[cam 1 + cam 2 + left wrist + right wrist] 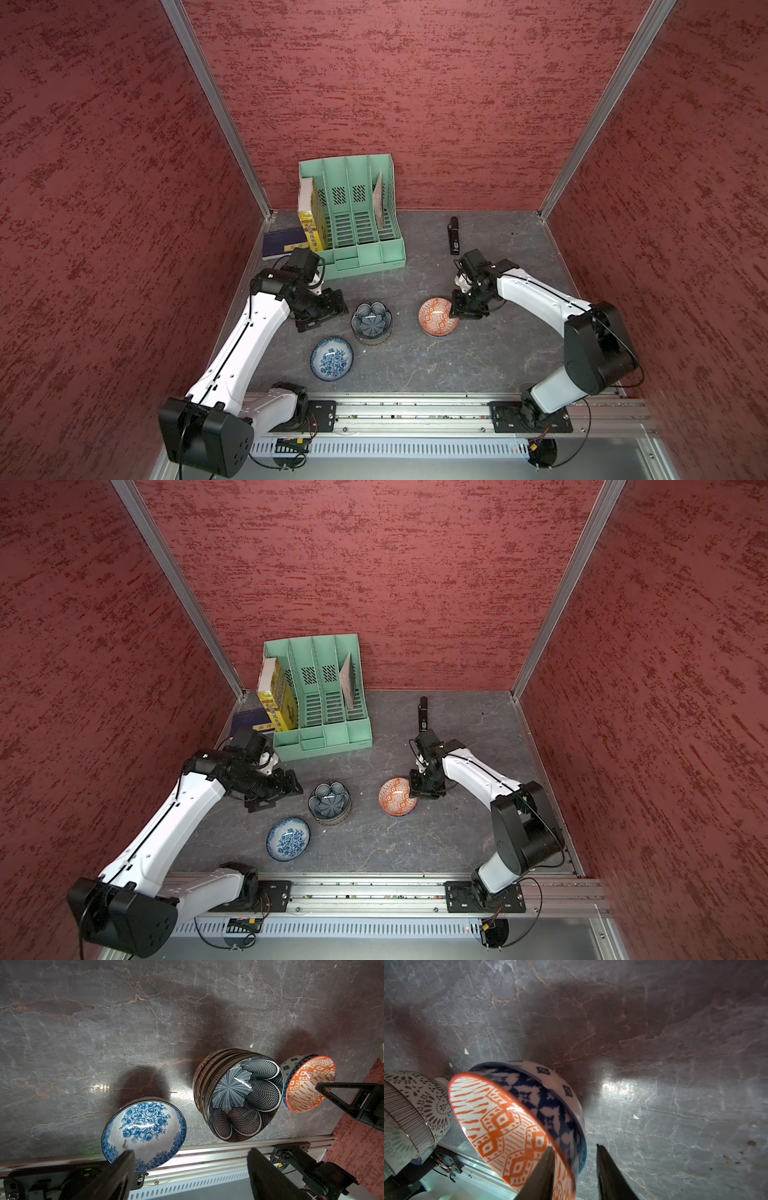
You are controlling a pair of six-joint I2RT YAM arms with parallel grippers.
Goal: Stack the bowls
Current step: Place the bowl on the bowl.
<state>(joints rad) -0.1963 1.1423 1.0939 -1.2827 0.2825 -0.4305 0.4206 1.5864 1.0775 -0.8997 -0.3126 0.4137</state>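
The right gripper (pixel 574 1147) has fingers a little apart, the rim of the orange bowl (pixel 500 1118) between them. The left gripper (pixel 190 1150) is spread wide, the stack of bowls (pixel 245 1101) ahead of its fingers.

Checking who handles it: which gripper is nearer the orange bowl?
Right. The right gripper straddles the rim of the orange bowl, one finger inside, one outside. The left gripper is beyond the stack of bowls, well away.

Grey marbled tabletop (pixel 478 357): bowl stack (pixel 371 321), blue floral bowl (pixel 332 358), orange bowl (pixel 433 318), green rack (pixel 374 258), dark book (pixel 281 245), black device (pixel 454 237).
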